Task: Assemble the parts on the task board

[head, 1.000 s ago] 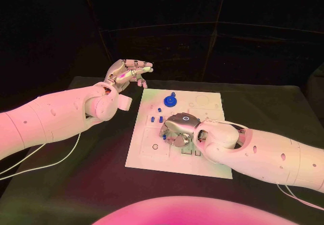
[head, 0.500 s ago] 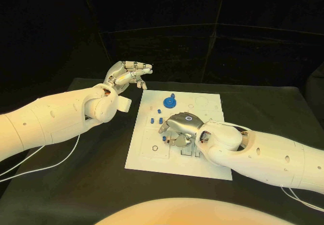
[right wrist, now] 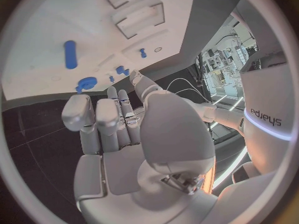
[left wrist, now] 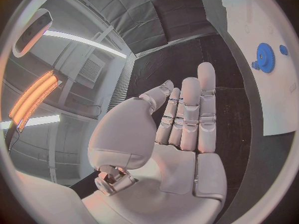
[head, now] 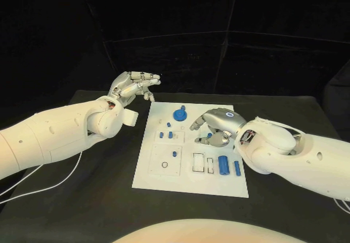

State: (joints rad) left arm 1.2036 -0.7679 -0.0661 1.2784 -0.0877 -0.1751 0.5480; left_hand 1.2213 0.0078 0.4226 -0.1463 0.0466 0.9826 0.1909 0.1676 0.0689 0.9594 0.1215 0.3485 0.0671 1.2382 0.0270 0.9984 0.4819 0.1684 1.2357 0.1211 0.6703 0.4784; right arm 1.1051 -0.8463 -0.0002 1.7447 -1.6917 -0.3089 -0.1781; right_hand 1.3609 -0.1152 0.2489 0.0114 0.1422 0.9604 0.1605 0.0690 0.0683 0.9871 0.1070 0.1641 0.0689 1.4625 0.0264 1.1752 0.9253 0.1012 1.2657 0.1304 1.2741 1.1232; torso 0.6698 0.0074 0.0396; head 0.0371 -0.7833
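Blue pegs (head: 228, 165) at the board's (head: 164, 177) lower right could roll if the empty, curled right hand (head: 215, 126) brushes them, while the left hand (head: 135, 85) hovers empty at upper left.

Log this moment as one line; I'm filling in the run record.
left robot hand: raised off the board, holding nothing | right robot hand: over task board, nothing visibly held | blue gear: on board

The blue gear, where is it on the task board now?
In the head view the blue gear lies near the far edge of the task board, on its left half, beyond the right hand and right of the raised left hand.
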